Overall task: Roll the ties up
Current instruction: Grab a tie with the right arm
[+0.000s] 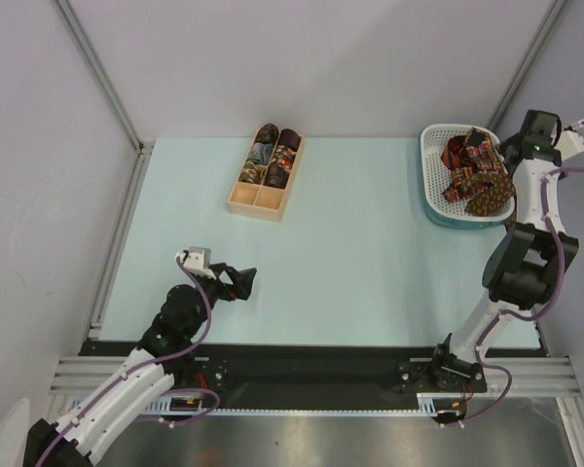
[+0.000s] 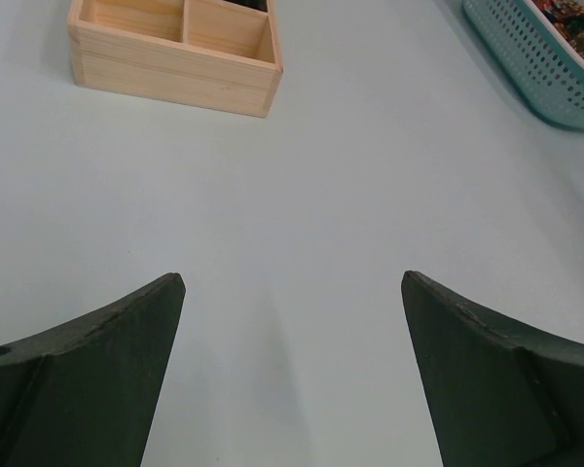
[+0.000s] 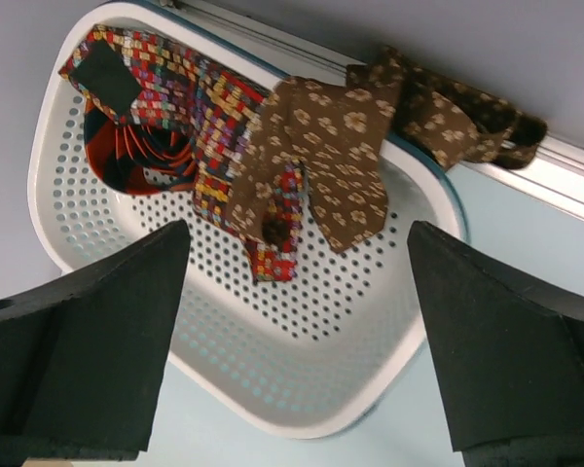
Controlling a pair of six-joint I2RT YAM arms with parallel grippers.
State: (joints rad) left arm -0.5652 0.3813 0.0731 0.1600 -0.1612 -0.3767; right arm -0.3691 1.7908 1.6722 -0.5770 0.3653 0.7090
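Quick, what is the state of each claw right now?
Left claw: open, holding nothing.
Right claw: open, holding nothing, above the basket with ties.

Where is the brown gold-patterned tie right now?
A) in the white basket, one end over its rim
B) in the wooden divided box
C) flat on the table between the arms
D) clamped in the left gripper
A: the right wrist view shows the brown tie lying in the white basket, overlapping the checked tie, with one end trailing over the rim.
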